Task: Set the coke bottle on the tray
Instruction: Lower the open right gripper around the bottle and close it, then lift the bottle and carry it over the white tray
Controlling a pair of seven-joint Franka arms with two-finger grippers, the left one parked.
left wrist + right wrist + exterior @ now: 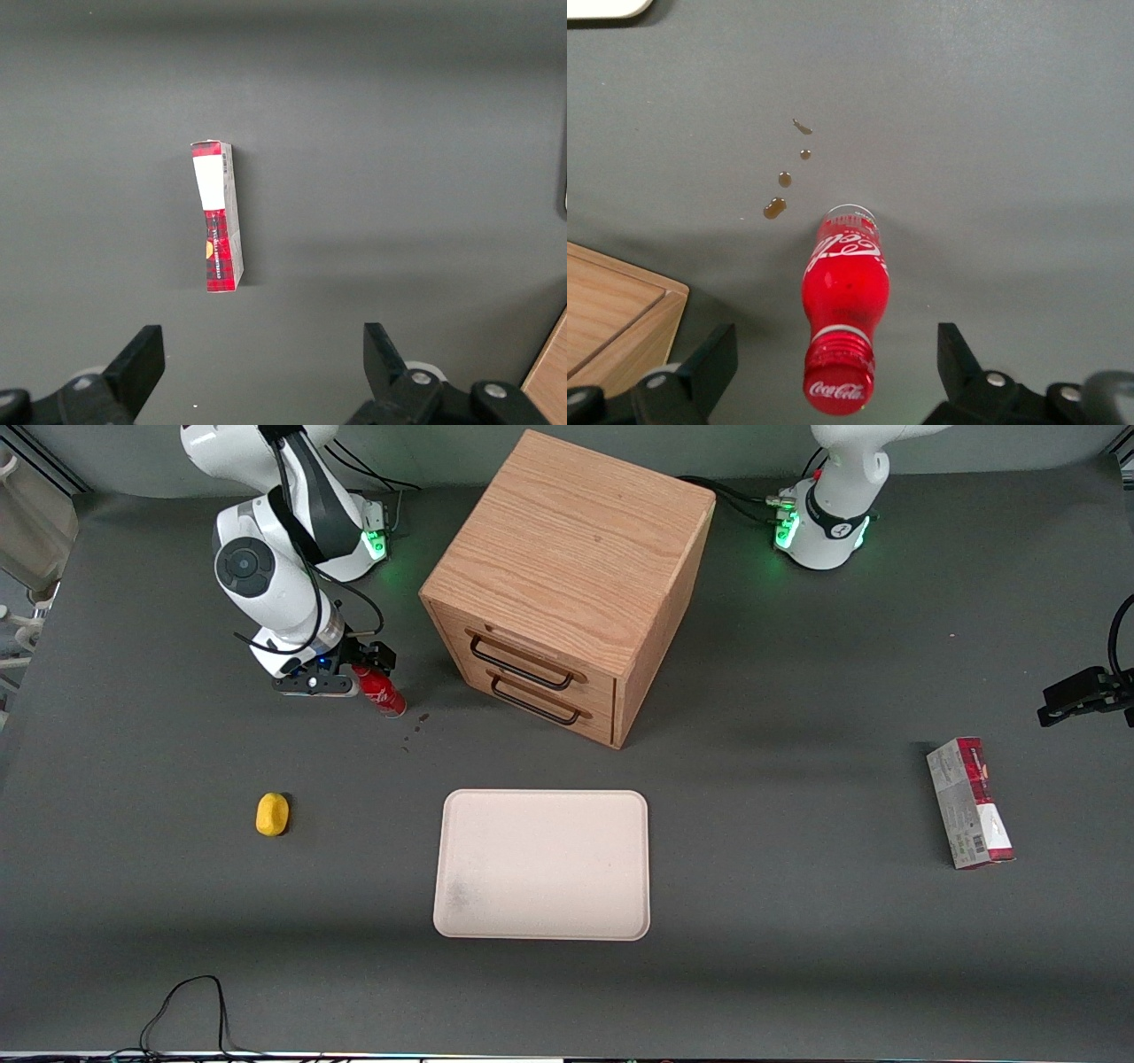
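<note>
Coke bottle placement is the aim, and the scene is taken by size. The table (797,974) is covered in dark grey, and a wooden cabinet (567,576) with two drawers is set at its middle. The tray (542,865) lies flat and bare in front of the cabinet, nearer the front camera, ready to receive the load. A carton (970,803) is left toward the parked arm's end, and a yellow lump (272,814) toward the working arm's. The gripper (837,363) is lowered over the coke bottle (846,301), its fingers (713,359) spread wide on either side without touching. The bottle is seen upright beside some small brown spots (784,181), well apart from the tray. A grasp at the neck is judged to be the step in hand.
</note>
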